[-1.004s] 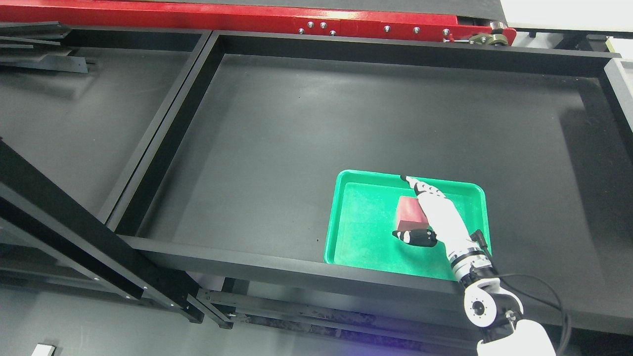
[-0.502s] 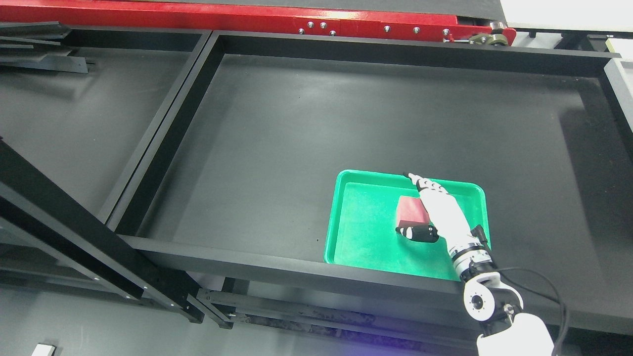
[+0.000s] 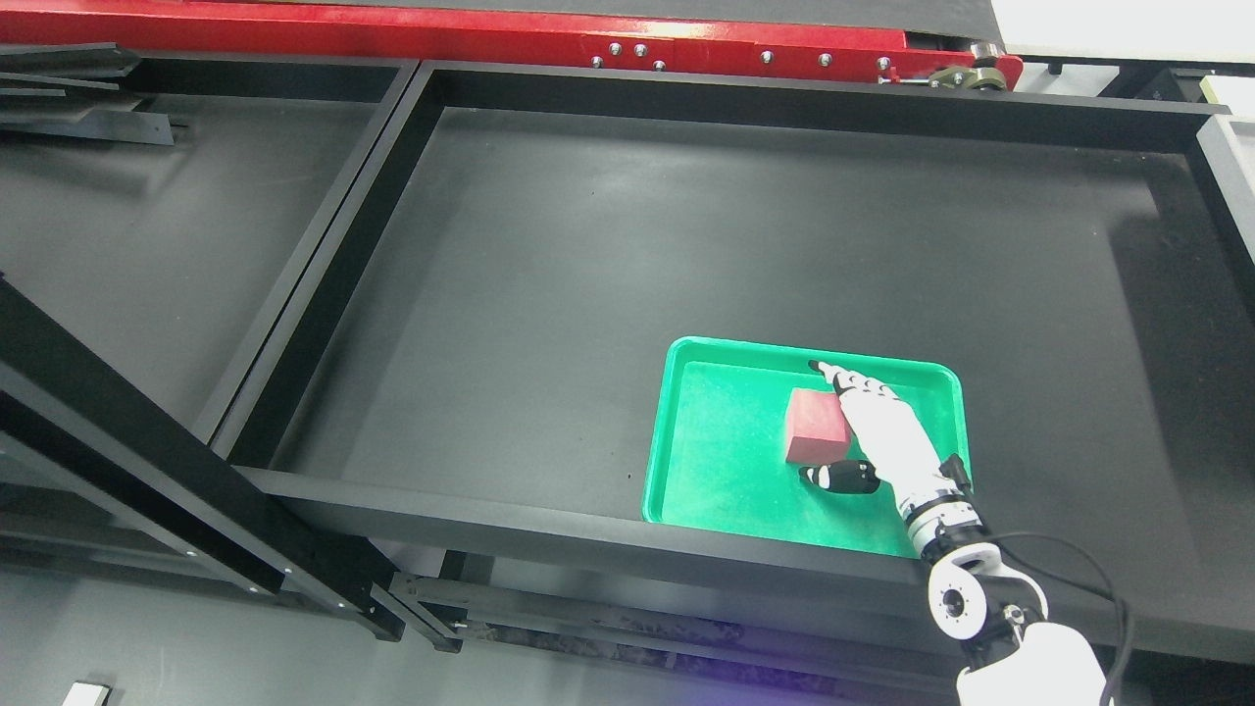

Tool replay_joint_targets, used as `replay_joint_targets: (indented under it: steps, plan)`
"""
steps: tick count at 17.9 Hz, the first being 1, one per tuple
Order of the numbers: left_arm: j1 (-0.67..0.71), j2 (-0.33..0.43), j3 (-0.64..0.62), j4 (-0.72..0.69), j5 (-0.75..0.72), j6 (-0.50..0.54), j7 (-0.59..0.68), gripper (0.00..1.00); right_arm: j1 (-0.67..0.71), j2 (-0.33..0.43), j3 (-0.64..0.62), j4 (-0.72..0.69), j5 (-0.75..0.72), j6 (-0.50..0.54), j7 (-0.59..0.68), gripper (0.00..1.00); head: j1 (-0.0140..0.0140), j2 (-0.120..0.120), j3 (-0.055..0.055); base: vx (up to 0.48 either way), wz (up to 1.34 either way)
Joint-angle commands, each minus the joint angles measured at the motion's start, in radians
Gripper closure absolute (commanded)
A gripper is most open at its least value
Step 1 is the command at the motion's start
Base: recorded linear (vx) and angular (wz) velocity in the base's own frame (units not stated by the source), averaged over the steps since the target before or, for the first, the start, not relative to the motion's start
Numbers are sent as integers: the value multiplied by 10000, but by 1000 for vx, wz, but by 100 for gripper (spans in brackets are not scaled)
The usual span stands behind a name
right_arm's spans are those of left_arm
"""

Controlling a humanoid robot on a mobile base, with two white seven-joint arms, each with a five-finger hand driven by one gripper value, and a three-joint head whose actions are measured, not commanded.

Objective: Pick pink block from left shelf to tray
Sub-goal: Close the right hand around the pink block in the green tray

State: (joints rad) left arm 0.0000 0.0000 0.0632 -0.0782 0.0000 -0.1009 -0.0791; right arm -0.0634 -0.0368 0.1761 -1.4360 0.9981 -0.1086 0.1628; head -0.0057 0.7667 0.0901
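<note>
The pink block (image 3: 810,428) lies on the floor of the green tray (image 3: 721,446), right of the tray's middle. My right hand (image 3: 822,422) reaches into the tray from the lower right and is open. Its straight fingers (image 3: 851,384) run along the block's far right edge. The black thumb (image 3: 838,479) lies just in front of the block with a thin strip of green between them. The white palm covers the block's right side. My left arm is out of view.
The tray sits at the front right of a large black shelf bay with raised black rails (image 3: 549,534) all round. Another black bay (image 3: 147,226) lies to the left past a divider rail (image 3: 328,245). A red beam (image 3: 490,39) runs along the back.
The thumb, which overlapped the block's front edge before, has come off it. The hand has drawn slightly back to the lower right, and the block now rests in the tray.
</note>
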Motion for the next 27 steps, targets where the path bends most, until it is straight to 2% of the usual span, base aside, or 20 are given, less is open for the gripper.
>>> replay_joint_targets:
  steps: [1, 5, 16, 18, 24, 26, 27]
  plan:
    - [46, 175, -3, 0, -15, -3, -7, 0, -101, -353, 110, 324, 66, -155, -109, 10, 0, 0, 0, 0, 0]
    - [61, 175, -3, 0, -15, -3, -7, 0, -409, -369, 340, 493, 525, -233, -124, 22, 0, 0, 0, 0, 0]
    - [46, 175, -3, 0, -15, -3, -7, 0, -577, -369, 417, 1291, 619, -263, -124, 22, 0, 0, 0, 0, 0]
    - [61, 175, 12, 0, -15, -3, -7, 0, -577, -369, 417, 1291, 619, -263, -124, 33, 0, 0, 0, 0, 0]
    - [61, 175, 12, 0, -15, -3, -7, 0, -761, -338, 264, 1291, 497, -294, -124, 82, 0, 0, 0, 0, 0]
    - [61, 175, -3, 0, -15, -3, -7, 0, -761, -231, 127, 1276, 191, -660, -140, 93, 0, 0, 0, 0, 0]
    - [61, 175, -3, 0, -15, -3, -7, 0, -761, -200, -26, 1276, 37, -799, -125, 94, 0, 0, 0, 0, 0]
